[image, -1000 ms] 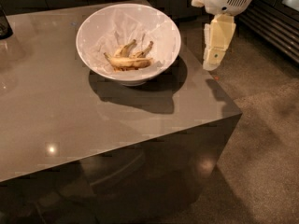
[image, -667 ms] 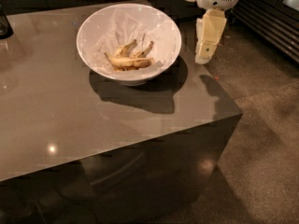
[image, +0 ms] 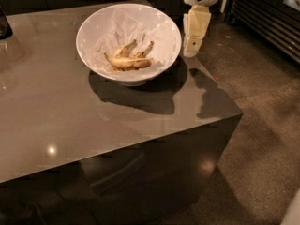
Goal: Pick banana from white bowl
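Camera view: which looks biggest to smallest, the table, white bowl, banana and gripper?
1. table
2. white bowl
3. gripper, just right of the bowl, and banana look about alike, so unranked.

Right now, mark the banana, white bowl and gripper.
banana (image: 129, 61): camera view, middle of the cluster.
white bowl (image: 93, 32): camera view, left inner wall.
gripper (image: 191, 49): camera view, lower tip, right of bowl.

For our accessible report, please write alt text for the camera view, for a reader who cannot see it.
A small cluster of speckled yellow banana pieces lies in a wide, glossy white bowl on a grey, reflective table. The robot's cream-coloured gripper hangs just beyond the bowl's right rim, near the table's far right edge.
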